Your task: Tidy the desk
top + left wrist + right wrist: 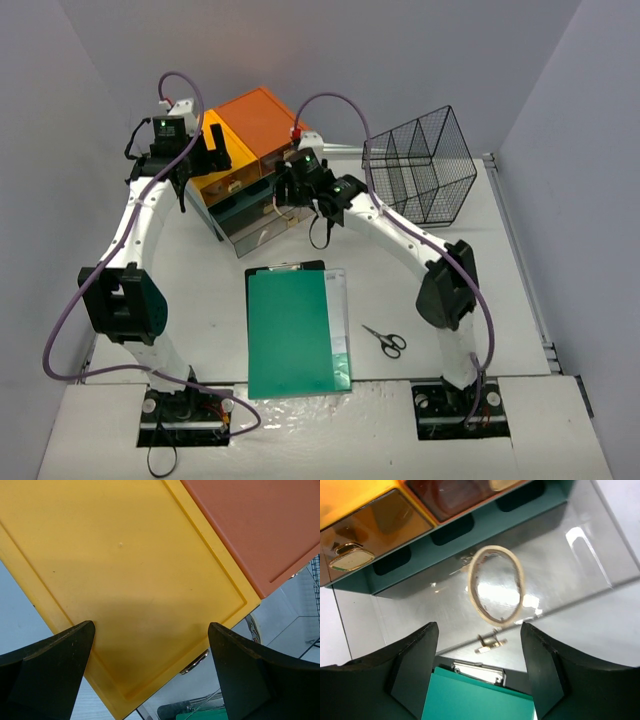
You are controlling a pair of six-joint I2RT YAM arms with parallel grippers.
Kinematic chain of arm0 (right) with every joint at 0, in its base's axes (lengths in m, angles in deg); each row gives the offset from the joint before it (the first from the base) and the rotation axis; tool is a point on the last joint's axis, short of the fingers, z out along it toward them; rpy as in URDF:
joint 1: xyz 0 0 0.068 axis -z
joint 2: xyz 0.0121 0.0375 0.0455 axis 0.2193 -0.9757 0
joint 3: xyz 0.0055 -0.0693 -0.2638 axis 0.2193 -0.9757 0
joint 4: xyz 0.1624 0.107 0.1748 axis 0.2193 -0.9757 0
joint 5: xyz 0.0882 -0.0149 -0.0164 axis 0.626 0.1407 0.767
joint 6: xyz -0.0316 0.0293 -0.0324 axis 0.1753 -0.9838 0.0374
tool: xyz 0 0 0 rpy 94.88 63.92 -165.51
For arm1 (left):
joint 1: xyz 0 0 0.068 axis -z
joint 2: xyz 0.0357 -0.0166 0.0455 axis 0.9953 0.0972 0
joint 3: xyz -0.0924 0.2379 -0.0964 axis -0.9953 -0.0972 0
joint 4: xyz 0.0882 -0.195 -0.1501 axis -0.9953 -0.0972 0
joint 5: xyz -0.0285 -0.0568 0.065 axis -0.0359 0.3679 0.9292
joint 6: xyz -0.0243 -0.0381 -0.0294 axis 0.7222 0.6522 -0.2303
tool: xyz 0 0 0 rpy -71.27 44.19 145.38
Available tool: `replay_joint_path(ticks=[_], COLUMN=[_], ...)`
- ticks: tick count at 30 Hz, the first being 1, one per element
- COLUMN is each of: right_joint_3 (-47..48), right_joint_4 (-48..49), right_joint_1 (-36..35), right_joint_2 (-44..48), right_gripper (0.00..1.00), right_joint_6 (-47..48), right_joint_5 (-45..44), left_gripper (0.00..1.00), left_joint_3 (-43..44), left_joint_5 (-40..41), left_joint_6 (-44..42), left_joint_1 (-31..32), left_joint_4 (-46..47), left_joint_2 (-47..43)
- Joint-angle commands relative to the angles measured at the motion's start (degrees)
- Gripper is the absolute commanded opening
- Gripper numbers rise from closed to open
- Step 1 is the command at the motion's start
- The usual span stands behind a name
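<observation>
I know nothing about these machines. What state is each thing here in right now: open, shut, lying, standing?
Left end effector: open, holding nothing, over the yellow lid.
Right end effector: open, holding nothing, above the clear drawer.
Clear drawer: pulled out.
Tape ring: lying flat in the clear drawer.
Amber drawer: shut.
Scissors: blades closed, flat on the desk.
Clipboard: flat on the desk.
Wire basket: upright.

Counter: large, flat and rectangular, smooth matte white to pale grey. Lies level, filling the top view between pale grey walls. Edged on the right by a thin metal rail running front to back. Crossed near the front by a seam, with a lighter strip beyond it. Shows as plain pale surface at the margins of both wrist views.
</observation>
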Motion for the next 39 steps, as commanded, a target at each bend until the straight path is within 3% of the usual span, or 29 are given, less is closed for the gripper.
replay_joint_path(ticks=[1,7,14,28,39], right_joint_3=[-7.5,-14.8,-13.2,6.6,21.9], right_joint_4=[-2.1,-2.7,1.3,6.3,9.3], right_joint_1=[-0.3,-0.2,-0.1,2.3,4.2], right_joint_2=[6.6,5.0,-0.3,-12.8,-24.7], right_gripper=[0.64,0.63,0.61,0.62,0.64], right_joint_6=[-5.4,-7.7,-6.6,-2.6,-9.5], right_joint_5=[-5.7,-4.6,-4.8,-0.2,8.9], left_gripper=[0.97,0.97,0.97,0.97,0.97], left_joint_3=[0.3,0.1,0.1,-1.9,-1.7], left_joint_5=[2.9,2.9,2.9,2.9,2.7], left_joint_6=[0.2,0.3,0.1,-0.1,-0.3], left_joint_1=[-1.4,-1.4,-1.3,-1.4,-1.4], left_joint_4=[-8.2,-8.4,-8.9,-8.8,-9.1], left_joint_2=[0.9,0.8,0.1,-1.6,-1.6])
